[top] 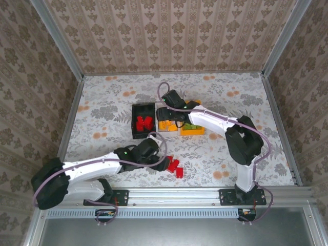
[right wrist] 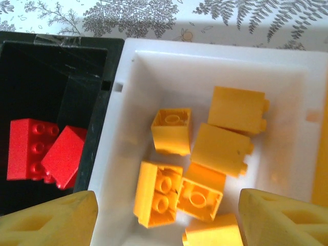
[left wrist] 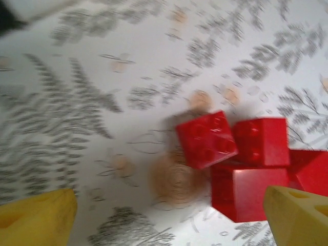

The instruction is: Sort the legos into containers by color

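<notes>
right gripper [right wrist: 166, 218] wide, empty, over orange bricks [right wrist: 220, 148] in white bin [right wrist: 154, 66]; red bricks [right wrist: 31, 148] in black bin [right wrist: 51, 72] beside; left gripper [left wrist: 166, 215] wide, loose red bricks [left wrist: 207, 138] just ahead, seemingly the last unsorted

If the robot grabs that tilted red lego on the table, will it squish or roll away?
Probably neither. The red lego looks like hard, boxy plastic with flat sides, so it should stay stiff and not roll. Its shiny faces might be slippery. It sits tilted against other red legos, so a push would likely tip it.
</notes>
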`<action>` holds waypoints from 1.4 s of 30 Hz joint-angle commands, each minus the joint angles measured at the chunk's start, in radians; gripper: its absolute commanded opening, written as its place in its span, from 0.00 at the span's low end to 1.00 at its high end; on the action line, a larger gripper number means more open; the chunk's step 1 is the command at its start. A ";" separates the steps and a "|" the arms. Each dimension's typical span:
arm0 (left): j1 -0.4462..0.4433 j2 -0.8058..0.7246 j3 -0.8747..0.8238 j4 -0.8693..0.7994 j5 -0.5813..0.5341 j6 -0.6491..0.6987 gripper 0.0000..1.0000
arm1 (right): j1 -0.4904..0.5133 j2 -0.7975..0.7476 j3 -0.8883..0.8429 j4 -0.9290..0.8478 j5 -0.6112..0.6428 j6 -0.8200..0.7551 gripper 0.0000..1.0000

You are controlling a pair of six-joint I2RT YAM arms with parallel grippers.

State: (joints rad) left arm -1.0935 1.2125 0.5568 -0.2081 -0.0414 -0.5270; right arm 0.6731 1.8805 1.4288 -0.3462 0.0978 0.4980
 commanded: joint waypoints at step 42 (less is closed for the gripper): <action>0.469 -0.077 0.267 -0.147 -0.035 0.038 0.39 | -0.072 -0.436 -0.417 0.045 -0.037 0.064 0.76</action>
State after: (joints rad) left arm -0.7059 1.0668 0.7605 -0.3340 -0.1497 -0.4725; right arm 0.6044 1.4891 1.0439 -0.2909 0.0738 0.5499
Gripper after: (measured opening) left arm 0.422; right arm 0.762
